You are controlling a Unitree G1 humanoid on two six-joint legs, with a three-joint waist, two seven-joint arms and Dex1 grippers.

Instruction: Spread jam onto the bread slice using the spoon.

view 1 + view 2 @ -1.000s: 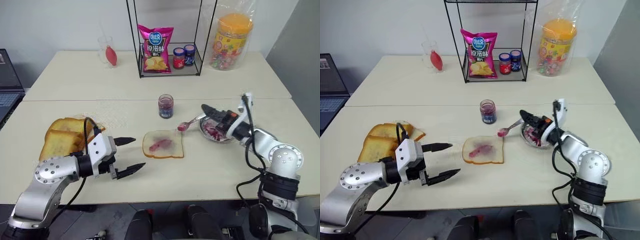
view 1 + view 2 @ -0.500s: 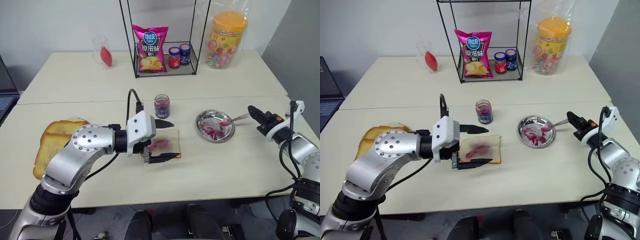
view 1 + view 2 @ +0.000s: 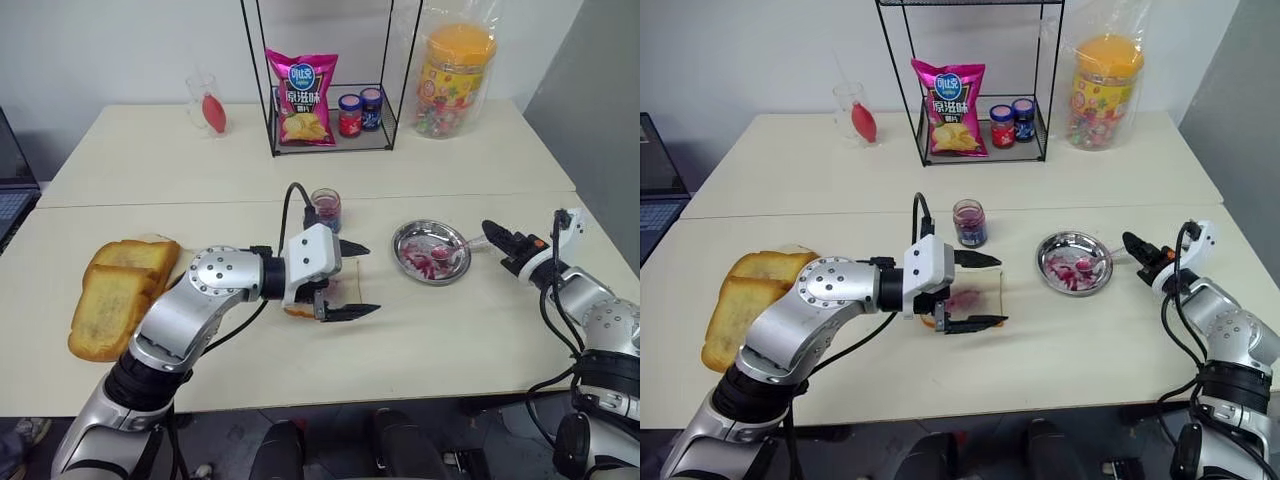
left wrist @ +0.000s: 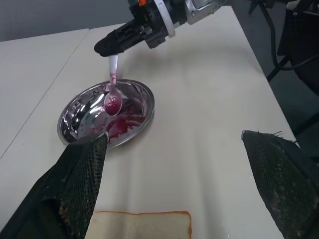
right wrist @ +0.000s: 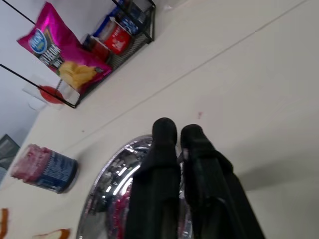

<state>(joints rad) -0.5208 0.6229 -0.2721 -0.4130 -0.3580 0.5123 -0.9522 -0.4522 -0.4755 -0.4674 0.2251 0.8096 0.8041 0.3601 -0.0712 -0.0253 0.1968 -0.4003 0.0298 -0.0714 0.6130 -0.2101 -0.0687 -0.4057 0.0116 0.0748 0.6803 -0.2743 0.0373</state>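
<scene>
Two grippers, one spoon, one jammy slice

Closest to the robot, the left gripper point(image 3: 998, 290) hangs well above the table point(image 3: 450, 330) with its two black fingers spread wide and nothing between them. The bread slice point(image 4: 139, 225) lies flat right under it, so the gripper hides a lot of the slice. A purple smear shows in the middle of the slice. Off to the left, near the table's edge, sits a pile of thick brown toast point(image 3: 110, 295), well apart from the thin slice.

A bit farther, on the right, is a round shiny metal dish point(image 3: 1043, 258) with red-purple smears inside. The spoon point(image 4: 112, 87) has its bowl down in the dish, and the bowl is red with jam. Its thin handle goes up over the rim into the tips of the right gripper point(image 4: 101, 49). That gripper's fingers are pinched together on the handle.

Past the slice stands the jam jar point(image 3: 969, 222), small, upright and with no lid. It is between the slice and the far half of the table, and nothing touches it.

Farthest away is a black wire rack point(image 3: 330, 150). On it are a pink bag of chips point(image 3: 305, 97) and two little lidded jars point(image 3: 360, 112) side by side. A clear glass point(image 3: 207, 100) with something red in it stands to the rack's left. A big candy tub point(image 3: 452, 75) with an orange lid stands to its right.
</scene>
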